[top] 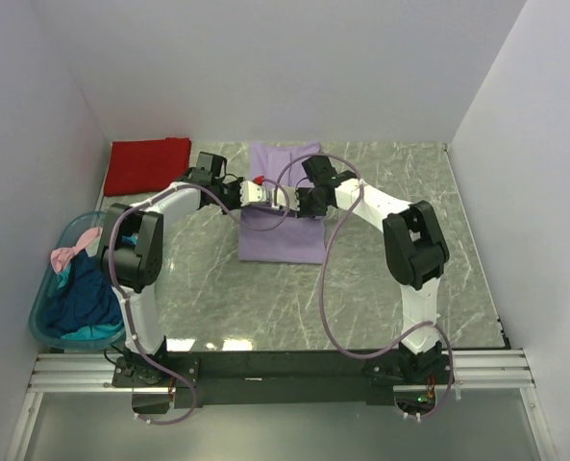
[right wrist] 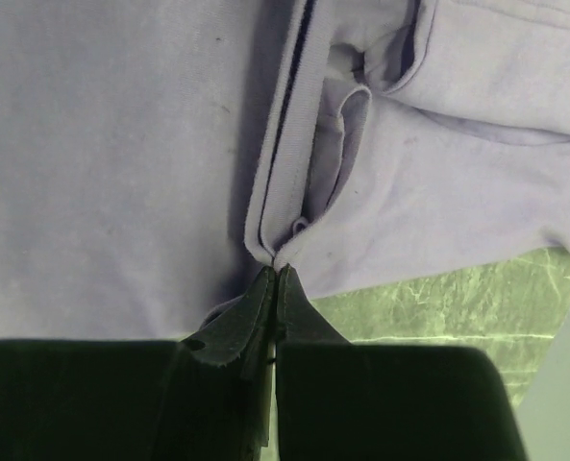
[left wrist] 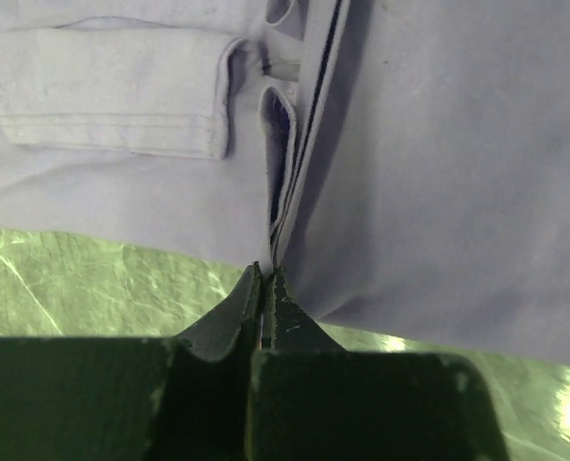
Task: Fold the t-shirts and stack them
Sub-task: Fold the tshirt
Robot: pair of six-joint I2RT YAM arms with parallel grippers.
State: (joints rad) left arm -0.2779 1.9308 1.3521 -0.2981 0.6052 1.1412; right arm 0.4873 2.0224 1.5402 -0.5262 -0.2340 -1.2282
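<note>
Purple shirt [top: 283, 240] lies long axis near-to-far (collar end cannot be told), left gripper [left wrist: 265, 280] and right gripper [right wrist: 275, 279] each clamped on a folded edge mid-length.

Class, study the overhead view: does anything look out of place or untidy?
Yes: the pink t-shirt spills over the rim of the teal tub at the left, crumpled rather than folded.
</note>
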